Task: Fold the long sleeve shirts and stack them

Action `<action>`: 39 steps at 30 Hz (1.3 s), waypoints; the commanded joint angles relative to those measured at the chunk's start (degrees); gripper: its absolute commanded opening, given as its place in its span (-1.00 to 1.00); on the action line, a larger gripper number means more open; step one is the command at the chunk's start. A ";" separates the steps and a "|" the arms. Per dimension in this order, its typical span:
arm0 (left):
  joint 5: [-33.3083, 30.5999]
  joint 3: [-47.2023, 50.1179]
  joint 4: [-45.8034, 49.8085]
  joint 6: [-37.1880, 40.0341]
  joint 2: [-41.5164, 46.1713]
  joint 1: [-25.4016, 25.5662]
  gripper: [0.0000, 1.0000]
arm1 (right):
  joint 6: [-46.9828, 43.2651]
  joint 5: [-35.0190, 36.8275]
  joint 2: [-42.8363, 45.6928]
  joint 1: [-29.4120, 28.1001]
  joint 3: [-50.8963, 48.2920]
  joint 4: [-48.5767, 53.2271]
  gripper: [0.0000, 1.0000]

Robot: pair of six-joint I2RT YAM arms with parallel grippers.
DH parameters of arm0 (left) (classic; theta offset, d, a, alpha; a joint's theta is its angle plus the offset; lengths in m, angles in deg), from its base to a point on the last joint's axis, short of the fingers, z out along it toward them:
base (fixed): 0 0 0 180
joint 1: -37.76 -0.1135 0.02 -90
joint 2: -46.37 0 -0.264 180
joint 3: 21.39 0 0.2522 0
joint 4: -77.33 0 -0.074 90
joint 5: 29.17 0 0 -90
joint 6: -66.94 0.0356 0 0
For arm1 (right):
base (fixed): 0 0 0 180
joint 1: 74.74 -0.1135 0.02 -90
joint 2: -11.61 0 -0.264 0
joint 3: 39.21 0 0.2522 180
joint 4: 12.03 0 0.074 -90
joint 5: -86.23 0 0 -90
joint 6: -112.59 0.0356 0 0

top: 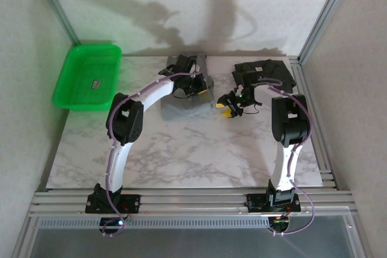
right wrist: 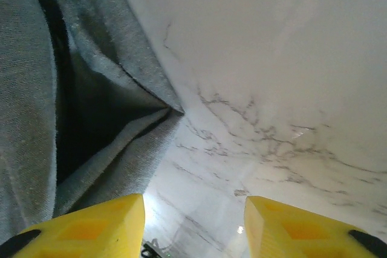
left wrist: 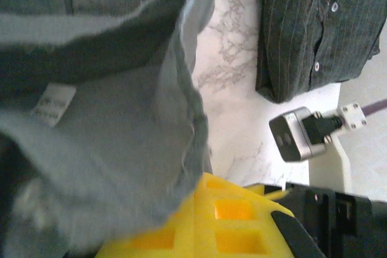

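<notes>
Left wrist view: my left fingers pinch a raised flap of the grey shirt, probably to fold it over. My right fingers hang spread beside its edge above the bench, with the dark shirt set aside nearby.

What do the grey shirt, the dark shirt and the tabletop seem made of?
Plain medium grey shirt: soft matte cloth, fuzzy edge, sewn label. Dark charcoal pinstriped shirt: woven cloth, small buttons. White veined tabletop: marble-look, slight sheen, maybe laminate.
</notes>
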 commanded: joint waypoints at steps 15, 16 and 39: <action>-6.21 -6.90 -2.20 -0.41 -6.03 0.01 -1.00 | 9.88 -4.23 -4.00 -3.29 3.13 -0.55 0.03; -6.65 -6.85 -2.13 -0.24 -6.30 0.01 -1.00 | 10.36 -4.25 -3.66 -3.17 2.53 -1.35 0.03; -10.72 -1.22 -6.07 -0.01 -5.48 -0.26 -1.00 | 18.90 -5.57 -1.05 -4.48 -1.76 -6.97 -0.45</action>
